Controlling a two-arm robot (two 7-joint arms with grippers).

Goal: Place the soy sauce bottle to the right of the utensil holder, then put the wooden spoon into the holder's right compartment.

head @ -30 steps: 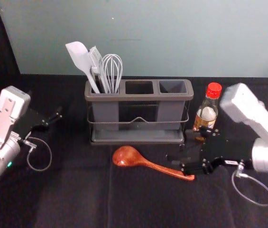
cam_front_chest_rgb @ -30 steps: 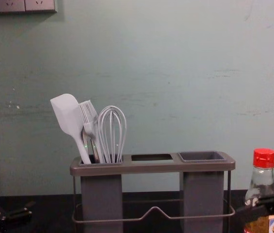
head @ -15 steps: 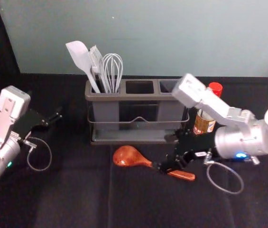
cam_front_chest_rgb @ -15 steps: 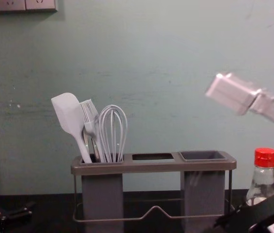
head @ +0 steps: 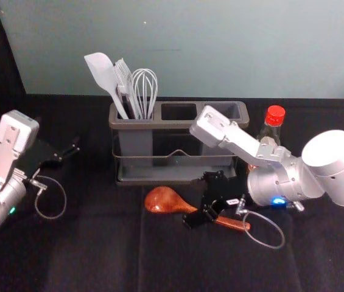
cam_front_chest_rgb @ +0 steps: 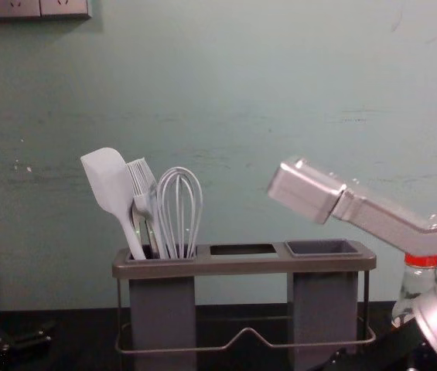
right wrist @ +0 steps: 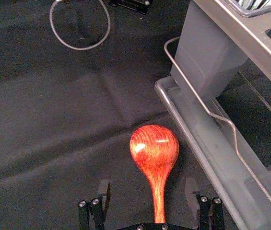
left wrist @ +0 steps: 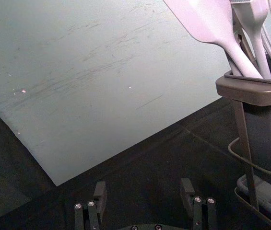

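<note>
Evidently spoon pickup: right gripper [right wrist: 147,187] astride spoon [head: 162,200], fingers apart.
Bottle [head: 275,115] right of holder [head: 178,125]; next, close and lift. Left gripper [left wrist: 144,186], also spread, idle at left.

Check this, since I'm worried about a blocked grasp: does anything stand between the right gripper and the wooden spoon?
Nothing visible does: the open right gripper hovers over the wooden spoon; the utensil holder stands alongside.

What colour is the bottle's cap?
The cap is red; the head view shows it best.
</note>
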